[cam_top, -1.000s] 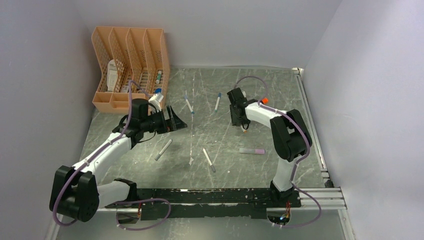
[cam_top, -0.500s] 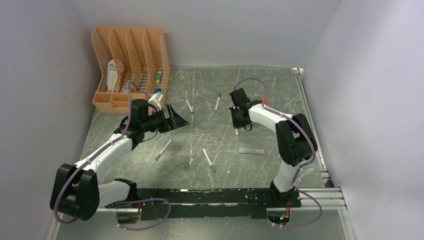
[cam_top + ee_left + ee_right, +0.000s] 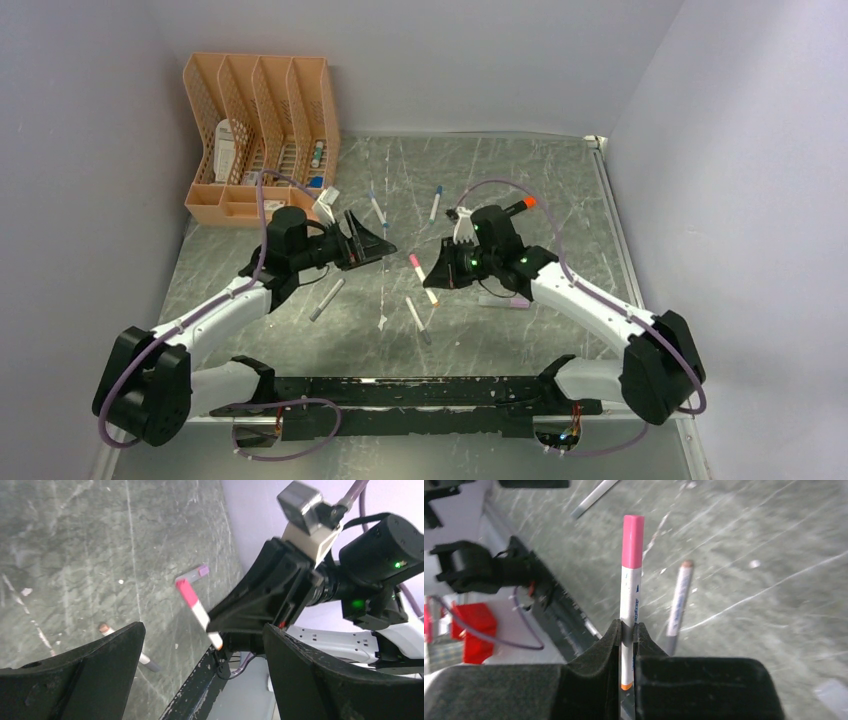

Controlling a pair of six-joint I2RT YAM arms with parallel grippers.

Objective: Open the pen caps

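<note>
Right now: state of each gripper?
Left gripper: open, holding nothing.
Right gripper: shut on a white pen, pink cap on.

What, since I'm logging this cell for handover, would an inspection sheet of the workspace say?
Surface: grey marbled table, scuffed.
Job's things: pink cap still on the pen, held off the table; other pens lie loose.
Clutter: orange rack at far left, items inside.
Grippers: left gripper open, empty; right gripper shut on the pen.
Cables: purple cable looped over each arm.
Surroundings: plain walls; nothing else seen.
</note>
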